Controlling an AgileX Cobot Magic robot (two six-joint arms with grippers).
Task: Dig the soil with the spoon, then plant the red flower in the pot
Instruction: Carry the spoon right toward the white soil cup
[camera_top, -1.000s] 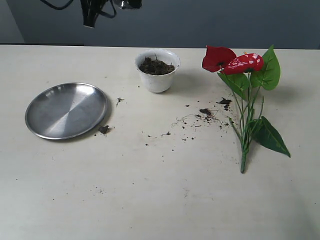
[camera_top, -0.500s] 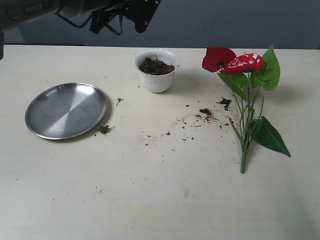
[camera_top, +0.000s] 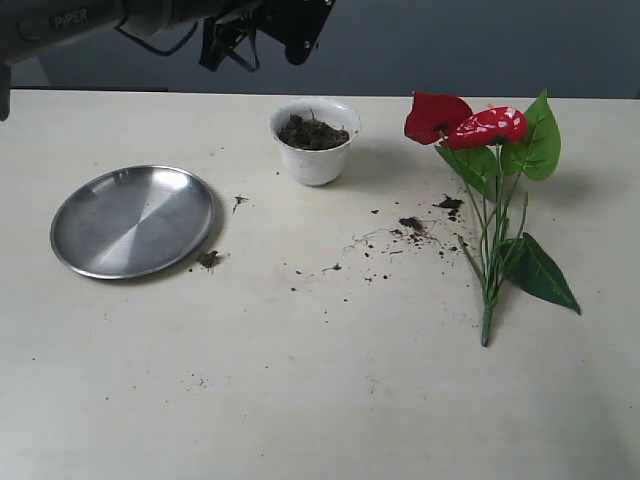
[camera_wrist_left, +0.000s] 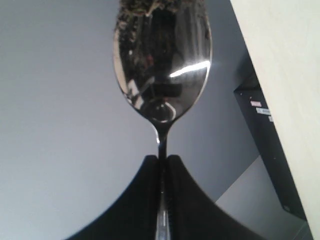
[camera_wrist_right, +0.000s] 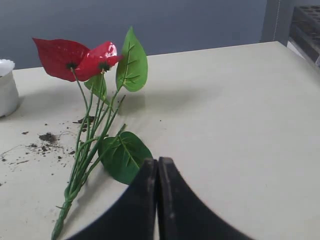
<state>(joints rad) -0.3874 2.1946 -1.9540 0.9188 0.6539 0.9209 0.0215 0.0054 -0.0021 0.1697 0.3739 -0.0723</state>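
The white pot (camera_top: 315, 140) stands at the table's back middle with dark soil (camera_top: 312, 132) inside; its edge shows in the right wrist view as the pot (camera_wrist_right: 7, 88). My left gripper (camera_wrist_left: 161, 159) is shut on the handle of the silver spoon (camera_wrist_left: 162, 60), whose bowl has dirt at its tip. In the exterior view the left gripper (camera_top: 290, 20) hangs above and behind the pot. The red flower (camera_top: 490, 190) lies flat on the table at the right, also seen as the red flower (camera_wrist_right: 90, 100). My right gripper (camera_wrist_right: 158, 162) is shut with nothing in it, near the flower's lower leaf.
A round steel plate (camera_top: 132, 220) lies at the left. Loose dirt crumbs (camera_top: 410, 225) and thin root fibres are scattered between the pot and the flower. Another small clump (camera_top: 207, 259) lies by the plate's edge.
The left arm has come into view at the top left and moved rightward, toward the space above the pot. Pot, plate and flower have not moved.
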